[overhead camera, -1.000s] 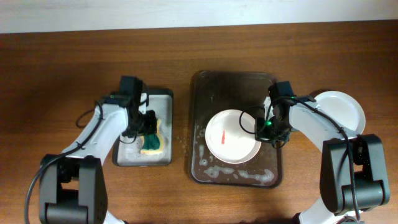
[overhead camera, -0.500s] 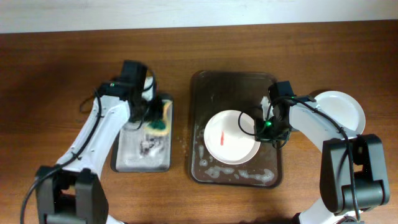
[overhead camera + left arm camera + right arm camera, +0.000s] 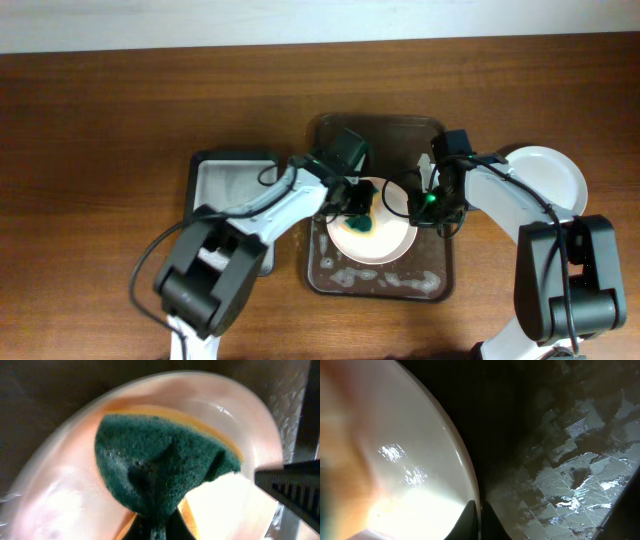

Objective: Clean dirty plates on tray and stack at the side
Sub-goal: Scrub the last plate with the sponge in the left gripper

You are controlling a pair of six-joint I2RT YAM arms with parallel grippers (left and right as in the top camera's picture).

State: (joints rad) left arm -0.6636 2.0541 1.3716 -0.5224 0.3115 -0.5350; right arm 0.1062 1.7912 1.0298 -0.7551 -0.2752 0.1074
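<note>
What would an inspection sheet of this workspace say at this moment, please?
Surface: brown wooden table, grain visible.
Job's things: white plate lies in the brown tray, whose floor carries foam; second plate sits on the table at the right.
Clutter: grey tray left of the brown tray, pale inside.
Grippers: left gripper is shut on a green sponge, pressed on the white plate; right gripper has its fingers pinching that plate's rim.
Cables: black cables loop along both arms.
Surroundings: pale strip beyond the table's far edge; nothing else seen.
</note>
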